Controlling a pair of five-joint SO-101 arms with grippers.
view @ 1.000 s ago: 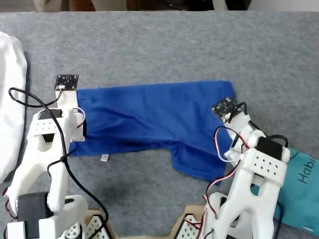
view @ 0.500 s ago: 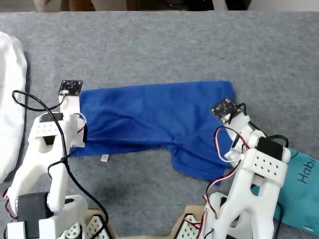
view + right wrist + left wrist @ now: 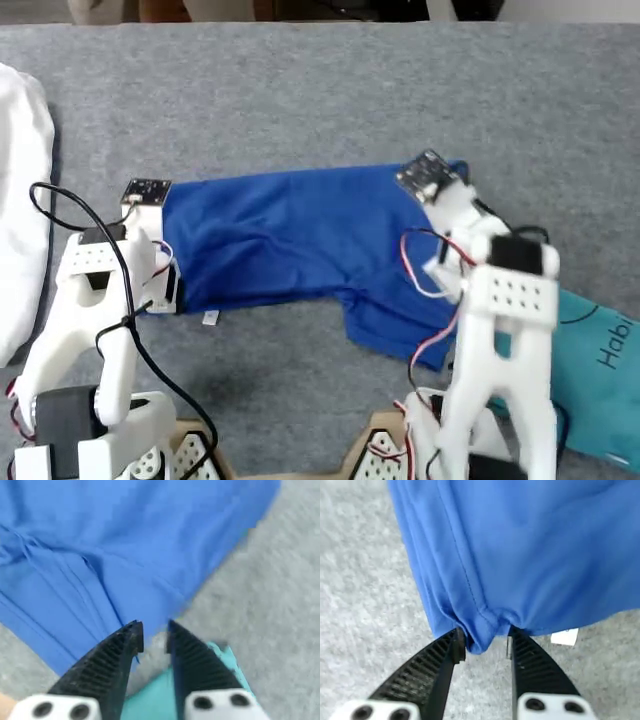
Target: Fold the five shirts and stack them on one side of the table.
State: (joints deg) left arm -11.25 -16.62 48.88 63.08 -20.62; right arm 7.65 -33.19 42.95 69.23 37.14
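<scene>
Left gripper open around edge of blue shirt, right gripper ajar

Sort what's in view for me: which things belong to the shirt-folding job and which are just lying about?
Belongs to the job:
blue shirt, spread mid-table, its edge loose between the left pincer's fingers
white shirt, at the table's left edge
teal shirt, partly under the right arm

Just there:
grey table cover, the work surface
</scene>
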